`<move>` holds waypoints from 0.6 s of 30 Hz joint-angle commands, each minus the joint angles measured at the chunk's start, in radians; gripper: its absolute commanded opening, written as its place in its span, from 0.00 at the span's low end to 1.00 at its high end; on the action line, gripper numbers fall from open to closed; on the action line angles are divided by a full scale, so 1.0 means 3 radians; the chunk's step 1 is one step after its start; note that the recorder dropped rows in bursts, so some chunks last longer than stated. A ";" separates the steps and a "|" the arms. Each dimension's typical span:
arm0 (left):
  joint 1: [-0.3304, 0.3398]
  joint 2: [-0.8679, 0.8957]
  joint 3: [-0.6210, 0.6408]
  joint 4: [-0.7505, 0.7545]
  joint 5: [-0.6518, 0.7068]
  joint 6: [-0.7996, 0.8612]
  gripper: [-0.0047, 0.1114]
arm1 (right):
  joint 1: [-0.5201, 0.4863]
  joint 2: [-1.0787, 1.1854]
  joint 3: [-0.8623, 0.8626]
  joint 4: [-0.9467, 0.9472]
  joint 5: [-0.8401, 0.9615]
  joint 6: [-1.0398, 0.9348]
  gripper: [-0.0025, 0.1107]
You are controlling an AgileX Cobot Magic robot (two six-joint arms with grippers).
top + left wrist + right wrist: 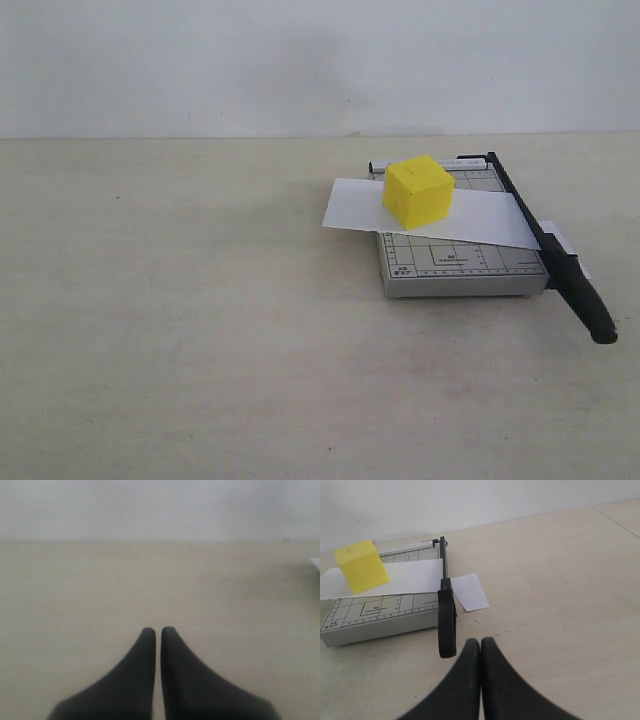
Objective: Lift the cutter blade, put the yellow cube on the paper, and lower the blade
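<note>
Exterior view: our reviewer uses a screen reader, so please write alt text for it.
A yellow cube sits on a white paper strip laid across a grey cutter base, with the black cutter blade lowered along its right edge. All on a beige table.

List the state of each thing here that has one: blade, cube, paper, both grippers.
Long black cutter blade: lowered, flat along the edge of the grey gridded cutter base.
Bright yellow plastic cube: resting on the paper, not held.
White rectangular paper strip: lying across the base, ending at the blade.
Left gripper: shut, holding nothing.
Right gripper: shut, holding nothing.
</note>
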 commanded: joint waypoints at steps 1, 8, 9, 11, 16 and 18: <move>0.0105 -0.0009 -0.0002 0.0047 0.0092 -0.0079 0.08 | -0.0010 -0.0016 -0.0003 -0.0008 -0.0011 0.0000 0.02; 0.0111 -0.0009 -0.0002 0.0047 0.0092 -0.0366 0.08 | -0.0010 -0.0016 -0.0003 -0.0008 -0.0011 0.0000 0.02; 0.0111 -0.0009 -0.0002 0.0047 0.0092 -0.0376 0.08 | -0.0010 -0.0016 -0.0003 -0.0008 -0.0011 0.0000 0.02; 0.0111 -0.0009 -0.0002 0.0047 0.0092 -0.0415 0.08 | -0.0010 -0.0016 -0.0003 -0.0008 -0.0011 0.0000 0.02; 0.0111 -0.0009 -0.0002 0.0047 0.0071 -0.0416 0.08 | -0.0010 -0.0016 -0.0003 -0.0008 -0.0011 0.0000 0.02; 0.0111 -0.0009 -0.0002 0.0047 0.0071 -0.0416 0.08 | -0.0010 -0.0016 -0.0003 -0.0008 -0.0011 0.0000 0.02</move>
